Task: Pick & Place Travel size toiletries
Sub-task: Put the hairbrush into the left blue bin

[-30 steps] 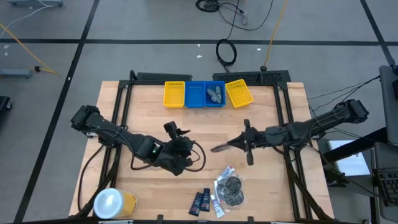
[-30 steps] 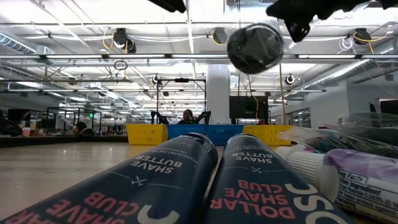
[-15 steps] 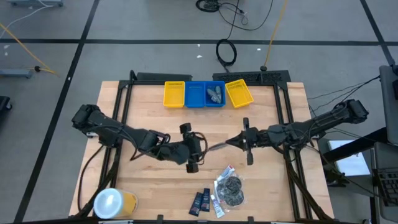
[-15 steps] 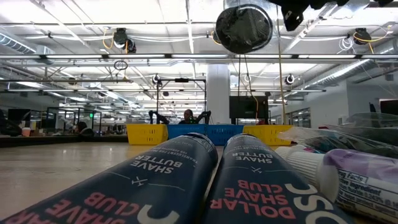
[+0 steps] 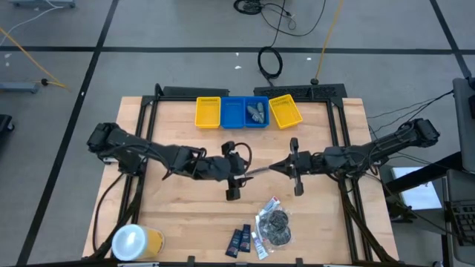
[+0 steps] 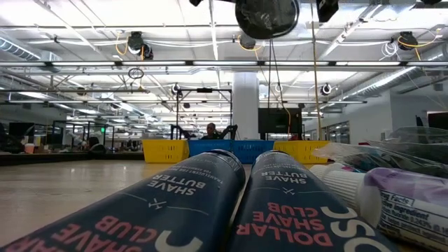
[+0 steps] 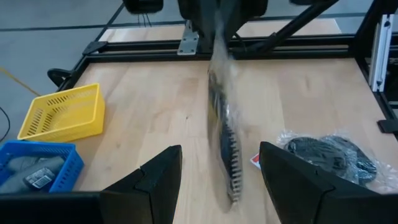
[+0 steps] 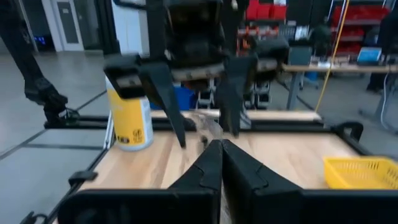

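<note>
My right gripper (image 5: 261,172) is over the middle of the table, shut on a clear pouch (image 5: 252,174) with dark round contents. The pouch also shows at the top of the low view (image 6: 266,15). My left gripper (image 5: 243,172) faces it from the left, open. In the left wrist view its fingers stand on either side of the pouch (image 7: 225,143), seen edge-on, with a gap on each side. Near the front edge lie two navy tubes (image 5: 239,241), a small white tube (image 5: 257,246) and another clear pouch (image 5: 273,225). My right gripper pinches one end of the pouch (image 7: 217,37) between its two shut fingers. The fingers come about level from the table's right side. The pouch is lifted clear of the table and reaches out past the fingertips toward my left gripper.
At the far edge stand a yellow tray (image 5: 208,112), a blue tray (image 5: 236,113) holding grey items, and a second yellow tray (image 5: 286,111). A white-topped yellow container (image 5: 133,242) stands at the front left corner. Bare wood lies under the grippers.
My left gripper has swung toward the table's right, up to the pouch, and turned until its open fingers stand on either side of it. My right gripper has tipped up a little, and the pouch has risen with it.
</note>
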Controlling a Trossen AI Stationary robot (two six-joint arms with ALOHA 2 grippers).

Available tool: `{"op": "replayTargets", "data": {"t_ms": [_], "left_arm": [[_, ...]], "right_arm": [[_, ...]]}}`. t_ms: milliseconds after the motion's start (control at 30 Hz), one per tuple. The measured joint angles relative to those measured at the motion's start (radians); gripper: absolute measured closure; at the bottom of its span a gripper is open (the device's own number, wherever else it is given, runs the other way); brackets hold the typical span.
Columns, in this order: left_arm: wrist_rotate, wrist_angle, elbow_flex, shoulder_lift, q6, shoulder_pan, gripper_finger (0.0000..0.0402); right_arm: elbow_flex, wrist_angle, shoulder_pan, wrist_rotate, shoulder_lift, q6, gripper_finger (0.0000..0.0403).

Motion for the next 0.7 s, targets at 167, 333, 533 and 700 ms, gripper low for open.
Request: {"op": "replayTargets", "data": {"t_ms": [167,333,533,700], "left_arm": [[0.011,0.0,0.0,0.0,-0.004,0.012,0.0188],[0.011,0.0,0.0,0.0,-0.003,0.012,0.0203],[0.011,0.0,0.0,0.0,0.004,0.012,0.0293],[0.009,0.0,0.0,0.0,0.013,0.012,0.0384]], "right_arm": [[0.0,0.013,0.0,0.0,0.0,-0.026,0.0403],[0.0,0.02,0.0,0.001,0.0,-0.03,0.0403],[0.0,0.034,0.0,0.001,0.0,-0.041,0.0403],[0.0,0.034,0.0,0.002,0.0,-0.041,0.0403]]}}
